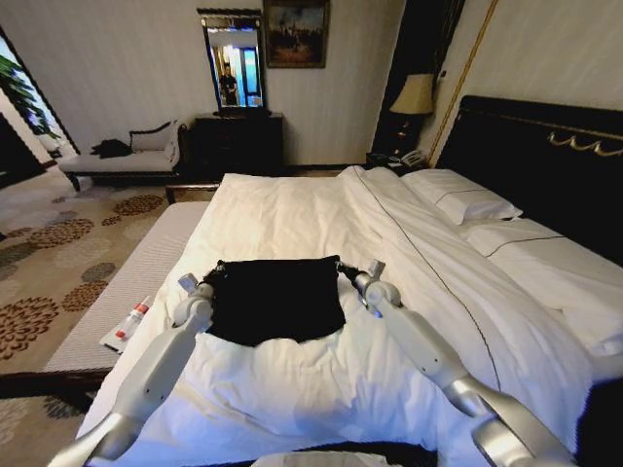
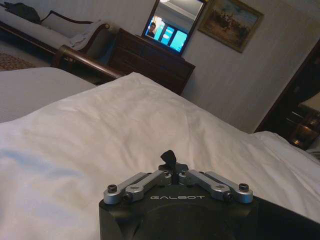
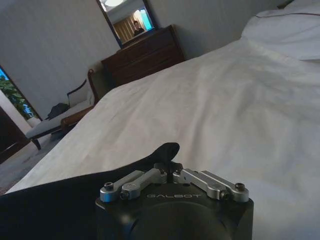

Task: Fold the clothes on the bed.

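Your left claw (image 1: 216,267) is clenched on the far left corner of the T-shirt (image 1: 275,302); your right claw (image 1: 345,267) is clenched on its far right corner. The black T-shirt lies on the bed (image 1: 292,209) between both arms, long axis crosswise, gripped edge facing the dresser (image 1: 234,141).

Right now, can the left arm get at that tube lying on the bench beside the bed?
Probably not freely: the left gripper is shut on the black T-shirt, so reaching the tube means letting go first.
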